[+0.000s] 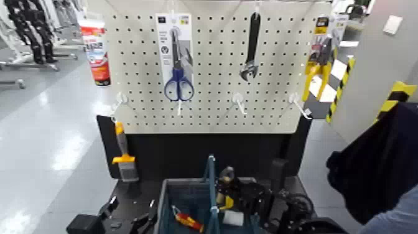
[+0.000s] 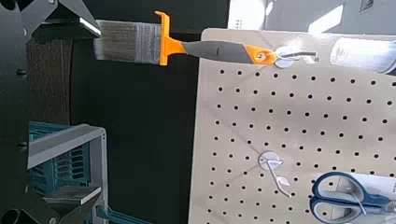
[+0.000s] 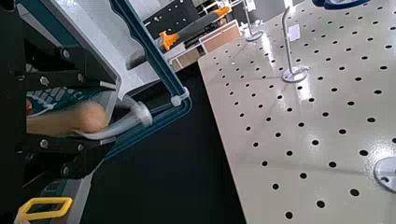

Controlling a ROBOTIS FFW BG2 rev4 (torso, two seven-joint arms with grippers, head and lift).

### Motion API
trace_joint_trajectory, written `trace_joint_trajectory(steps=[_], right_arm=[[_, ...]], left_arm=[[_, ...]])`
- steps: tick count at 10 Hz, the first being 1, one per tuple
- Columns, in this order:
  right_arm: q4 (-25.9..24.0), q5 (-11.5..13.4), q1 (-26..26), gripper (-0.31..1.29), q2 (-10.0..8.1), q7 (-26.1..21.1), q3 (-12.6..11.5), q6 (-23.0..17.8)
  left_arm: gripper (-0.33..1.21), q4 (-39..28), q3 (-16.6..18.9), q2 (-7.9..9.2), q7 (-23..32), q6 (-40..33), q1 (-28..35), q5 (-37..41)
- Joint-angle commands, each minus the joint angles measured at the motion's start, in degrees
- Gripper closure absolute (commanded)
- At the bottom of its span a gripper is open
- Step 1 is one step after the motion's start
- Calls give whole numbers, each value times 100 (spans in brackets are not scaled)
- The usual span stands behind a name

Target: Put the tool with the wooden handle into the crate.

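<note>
Plainly, the left gripper [image 1: 132,219] stood wide open and empty beside the crate [image 1: 185,182], which held a red-and-yellow item [image 1: 188,220] in its left compartment. Over the right compartment, the right gripper's [image 3: 89,117] fingers stood slightly apart around the wooden handle [image 3: 82,119], its rounded end towards the pegboard [image 1: 211,115]. Beyond, labels were illegible.

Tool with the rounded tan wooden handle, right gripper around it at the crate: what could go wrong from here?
- The pale loop at the end of the wooden handle lies close to the crate's blue upright handle; it might snag.
- The right gripper has its jaws to both sides of the handle; backing out could drag the tool along.
- The yellow-handled white roller is close by; the tool might land on it.
</note>
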Motion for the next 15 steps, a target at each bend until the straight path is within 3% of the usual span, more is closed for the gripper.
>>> trace_joint_trajectory(steps=[1,7,9,10,11,15], right_arm=[[-419,385,55,10,-23,58,-224,258],[-1702,1167,556,11,-23,-215,-874,653],[-2458,1474,1118,11,65,-1085,-997,311],[-2642,1536,1443,11,179,-1445,-1077,-58],[-2906,1791,1786,11,294,-1929,-1129,-366],[-3319,2239,2814,11,382,-3370,-1041,-1175]], left_arm=[[13,0,0,0,0,-9,3,9],[13,0,0,0,9,0,12,9],[13,0,9,0,9,0,20,9],[13,0,9,0,18,0,20,9],[13,0,9,0,9,0,20,18],[13,-18,0,0,9,35,20,18]])
